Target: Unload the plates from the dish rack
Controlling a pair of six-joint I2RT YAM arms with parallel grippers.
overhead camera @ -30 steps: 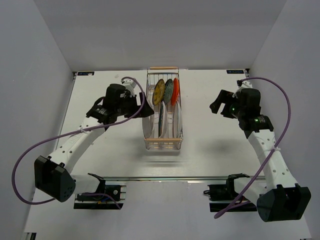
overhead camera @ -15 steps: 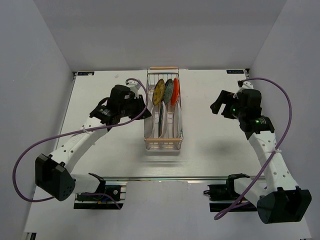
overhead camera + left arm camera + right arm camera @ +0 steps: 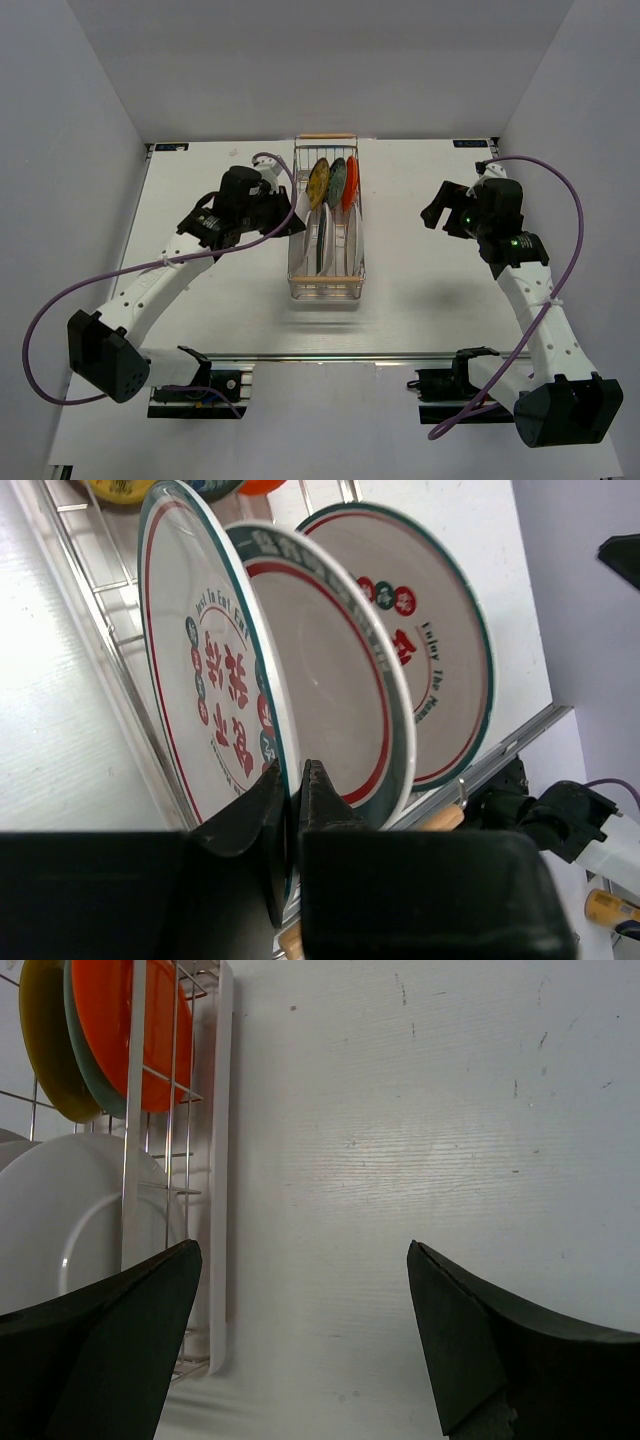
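Note:
The dish rack (image 3: pixel 325 293), a silver wire basket, stands mid-table. Three small plates stand at its far end: mustard-yellow (image 3: pixel 318 182), grey-teal (image 3: pixel 337 177) and orange-red (image 3: pixel 349 183). Nearer stand three large white plates (image 3: pixel 345 240). My left gripper (image 3: pixel 298 222) is at the rack's left side. In the left wrist view it (image 3: pixel 291 780) is shut on the rim of the outermost white plate with red marks (image 3: pixel 205 670), and two more white plates (image 3: pixel 340 690) stand behind it. My right gripper (image 3: pixel 305 1260) hangs open over bare table right of the rack (image 3: pixel 135 1110).
A metal rail (image 3: pixel 350 355) runs across the table's near side in front of the arm bases. White walls close in the table at the left, the back and the right. The rack's wooden handle (image 3: pixel 440 820) shows just past the gripped plate.
My left gripper moved right to the rack and shut on the outermost white plate's rim. The right arm has not moved.

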